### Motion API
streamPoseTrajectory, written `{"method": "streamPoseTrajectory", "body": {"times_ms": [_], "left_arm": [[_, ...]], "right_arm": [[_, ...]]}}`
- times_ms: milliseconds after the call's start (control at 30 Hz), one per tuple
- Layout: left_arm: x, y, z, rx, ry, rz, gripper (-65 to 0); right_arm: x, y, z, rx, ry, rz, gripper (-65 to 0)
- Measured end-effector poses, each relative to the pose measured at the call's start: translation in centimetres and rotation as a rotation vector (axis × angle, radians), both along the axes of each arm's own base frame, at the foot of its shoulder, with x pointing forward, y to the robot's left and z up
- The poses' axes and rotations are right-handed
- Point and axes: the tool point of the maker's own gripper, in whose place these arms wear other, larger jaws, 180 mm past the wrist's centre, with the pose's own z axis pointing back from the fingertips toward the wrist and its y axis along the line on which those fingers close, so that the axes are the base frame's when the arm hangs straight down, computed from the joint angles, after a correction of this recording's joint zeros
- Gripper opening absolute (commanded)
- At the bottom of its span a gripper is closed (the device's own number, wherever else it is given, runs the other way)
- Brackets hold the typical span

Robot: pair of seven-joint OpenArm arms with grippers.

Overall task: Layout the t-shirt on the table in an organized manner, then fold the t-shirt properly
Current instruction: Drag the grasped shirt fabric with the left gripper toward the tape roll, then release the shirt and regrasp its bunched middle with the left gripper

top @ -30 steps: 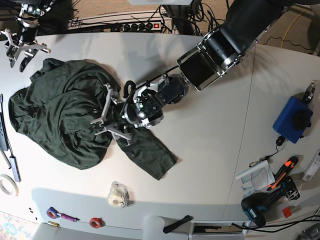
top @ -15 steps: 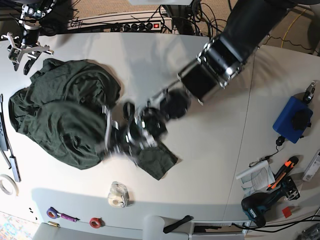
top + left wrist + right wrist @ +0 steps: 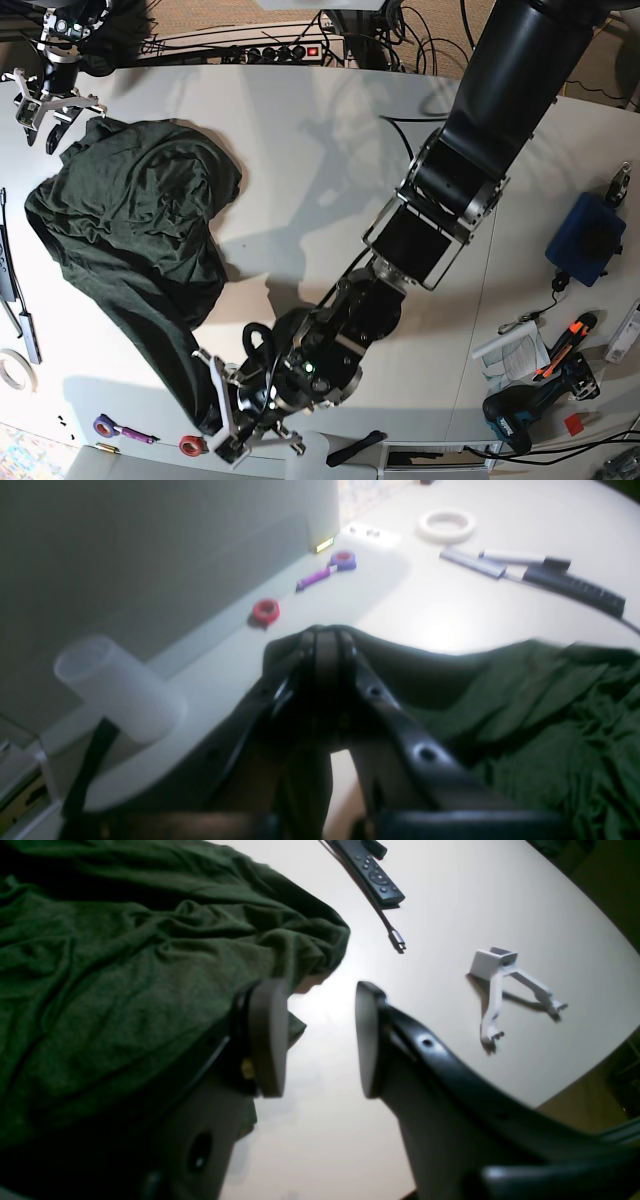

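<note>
The dark green t-shirt (image 3: 130,230) lies on the left part of the white table (image 3: 330,160), stretched in a long strip toward the front edge. My left gripper (image 3: 222,418) is at that front end, shut on a fold of the t-shirt (image 3: 525,705). In the left wrist view the fabric wraps over the closed fingertips (image 3: 325,640). At the shirt's far left corner my right gripper (image 3: 50,106) stands open. In the right wrist view its pads (image 3: 267,1035) show bare table between them, with the t-shirt (image 3: 125,965) just beside the left pad.
A red tape roll (image 3: 190,443), a purple one (image 3: 105,425) and a white tape ring (image 3: 10,370) sit by the front left edge. A remote (image 3: 372,872) and a white bracket (image 3: 505,985) lie near my right gripper. A blue box (image 3: 585,238) and a drill (image 3: 525,410) are at the right.
My left gripper shut on the t-shirt near the table's middle and dragged it to the front edge, pulling the fabric out long. The right gripper shifted only slightly.
</note>
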Motion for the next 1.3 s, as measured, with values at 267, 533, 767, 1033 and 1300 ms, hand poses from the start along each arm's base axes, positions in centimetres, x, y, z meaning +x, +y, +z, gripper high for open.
{"method": "streamPoseTrajectory", "body": {"times_ms": [267, 533, 767, 1033, 1300], "left_arm": [[0.0, 0.1, -1.4, 0.042, 0.003, -0.006, -58.4], [1.1, 4.7, -13.6, 0.256, 0.219, 0.094, -33.0], [-8.5, -0.7, -14.5, 0.093, 0.545, -0.330, -33.0], [-20.7, -2.5, -16.4, 0.070, 0.649, -0.627, -33.0], [-26.2, -2.5, -20.0, 0.080, 0.691, -0.641, -33.1]], "right_arm": [[0.4, 0.9, -0.5, 0.040, -0.029, -0.020, -42.3], [1.0, 1.7, -0.8, 0.051, -0.027, 0.006, -42.3], [2.5, 1.4, 0.6, 0.026, -0.077, 0.026, -42.3], [3.3, 0.5, 1.9, -0.020, -0.081, 0.049, -42.3], [5.6, -1.2, 4.5, -0.083, -0.092, 0.071, -42.8]]}}
